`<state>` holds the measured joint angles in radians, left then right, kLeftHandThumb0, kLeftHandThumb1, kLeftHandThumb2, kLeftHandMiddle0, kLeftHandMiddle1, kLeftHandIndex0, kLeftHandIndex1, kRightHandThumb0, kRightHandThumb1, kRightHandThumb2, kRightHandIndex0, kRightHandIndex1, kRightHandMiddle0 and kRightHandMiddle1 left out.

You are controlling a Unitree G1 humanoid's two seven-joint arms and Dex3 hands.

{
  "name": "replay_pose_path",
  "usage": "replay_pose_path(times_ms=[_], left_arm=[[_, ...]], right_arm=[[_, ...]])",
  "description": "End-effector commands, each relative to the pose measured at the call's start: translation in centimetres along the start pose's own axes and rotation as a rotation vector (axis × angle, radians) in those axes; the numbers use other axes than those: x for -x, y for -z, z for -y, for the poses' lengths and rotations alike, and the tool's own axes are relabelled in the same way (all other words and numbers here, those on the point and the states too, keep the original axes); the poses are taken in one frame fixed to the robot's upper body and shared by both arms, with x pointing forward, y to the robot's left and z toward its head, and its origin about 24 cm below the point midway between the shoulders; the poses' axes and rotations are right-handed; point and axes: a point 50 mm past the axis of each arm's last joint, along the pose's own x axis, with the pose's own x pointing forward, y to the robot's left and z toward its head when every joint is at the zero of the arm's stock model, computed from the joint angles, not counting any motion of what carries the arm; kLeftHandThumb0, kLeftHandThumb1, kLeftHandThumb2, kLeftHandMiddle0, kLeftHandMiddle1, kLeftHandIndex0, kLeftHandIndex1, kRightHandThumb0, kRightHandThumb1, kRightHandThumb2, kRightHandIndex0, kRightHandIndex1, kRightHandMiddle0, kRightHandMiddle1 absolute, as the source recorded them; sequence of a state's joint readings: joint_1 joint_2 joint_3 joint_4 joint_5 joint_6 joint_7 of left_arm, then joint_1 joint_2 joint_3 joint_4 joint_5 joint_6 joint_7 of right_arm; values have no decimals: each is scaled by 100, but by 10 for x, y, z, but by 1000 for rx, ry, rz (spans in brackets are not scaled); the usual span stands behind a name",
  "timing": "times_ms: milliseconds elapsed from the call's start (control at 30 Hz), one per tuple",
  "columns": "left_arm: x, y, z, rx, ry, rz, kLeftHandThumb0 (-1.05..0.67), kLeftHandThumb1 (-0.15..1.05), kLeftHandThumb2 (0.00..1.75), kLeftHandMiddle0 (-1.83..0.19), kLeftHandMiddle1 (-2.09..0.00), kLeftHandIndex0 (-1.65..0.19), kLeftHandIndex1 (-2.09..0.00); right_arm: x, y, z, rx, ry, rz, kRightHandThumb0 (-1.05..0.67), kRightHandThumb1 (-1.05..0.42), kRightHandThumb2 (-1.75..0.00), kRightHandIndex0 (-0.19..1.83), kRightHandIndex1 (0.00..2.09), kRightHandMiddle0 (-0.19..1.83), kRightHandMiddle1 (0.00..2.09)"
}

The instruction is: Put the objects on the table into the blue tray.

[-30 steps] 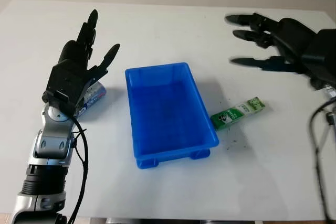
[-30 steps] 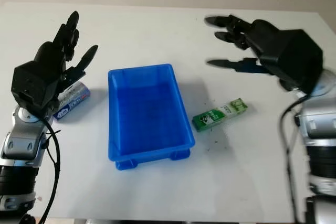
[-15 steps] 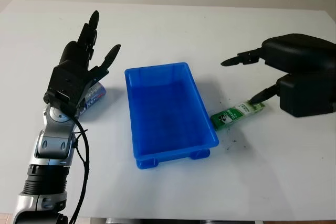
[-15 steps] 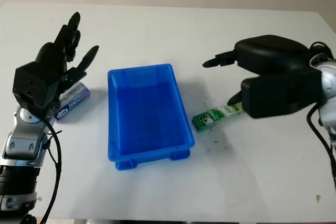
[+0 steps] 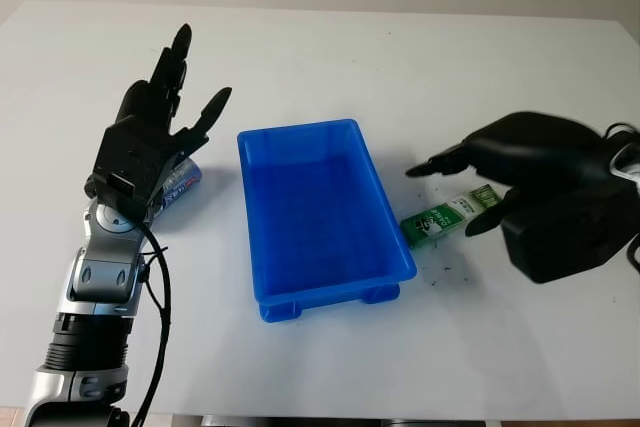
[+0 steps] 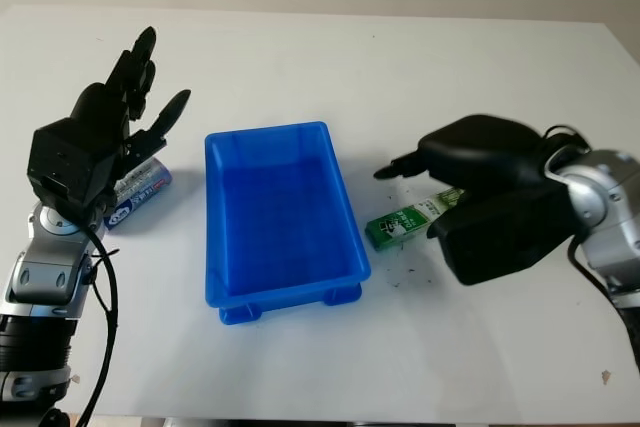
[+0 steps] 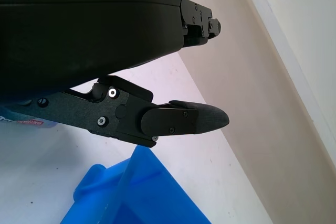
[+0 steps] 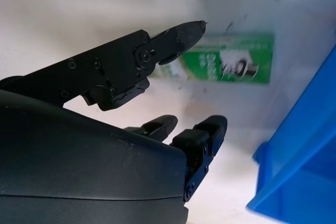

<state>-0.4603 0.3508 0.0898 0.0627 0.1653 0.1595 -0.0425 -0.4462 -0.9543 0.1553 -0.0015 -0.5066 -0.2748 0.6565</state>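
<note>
A blue tray [image 5: 318,217] sits empty at the table's middle. Just right of it lies a green and white packet [image 5: 446,216], flat on the white table [image 5: 330,57]. My right hand [image 5: 530,197] hovers low over the packet's right end, open, one finger reaching past the packet's far side and another touching or nearly touching its right end; the packet [image 8: 231,65] lies just beyond the fingertips [image 8: 190,29]. Left of the tray lies a blue and white tube [image 5: 180,183], partly hidden behind my left hand [image 5: 150,137], which is raised and open above it.
Small dark specks dot the table around the packet [image 5: 440,272]. The tray's near rim [image 5: 330,297] sits well back from the table's front edge. Open table surface stretches behind the tray and to the far right.
My right hand has dropped from high at the back right and come forward and left, down over the green packet. The left hand, tray, tube and packet have stayed put.
</note>
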Motion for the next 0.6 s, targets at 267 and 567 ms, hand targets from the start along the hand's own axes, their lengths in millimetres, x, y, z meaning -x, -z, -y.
replay_pose_path(times_ms=[267, 567], left_arm=[[-3, -9, -2, -4, 4, 32, -51, 105, 36, -4, -5, -2, -5], [-4, -9, -3, -9, 10, 29, -52, 105, 37, -3, -5, -2, -5]], right_arm=[[-2, -2, -33, -4, 11, 46, -40, -87, -5, -6, 136, 2, 118], [-8, 2, -42, 195, 224, 124, -45, -98, -6, 38, 188, 25, 151]])
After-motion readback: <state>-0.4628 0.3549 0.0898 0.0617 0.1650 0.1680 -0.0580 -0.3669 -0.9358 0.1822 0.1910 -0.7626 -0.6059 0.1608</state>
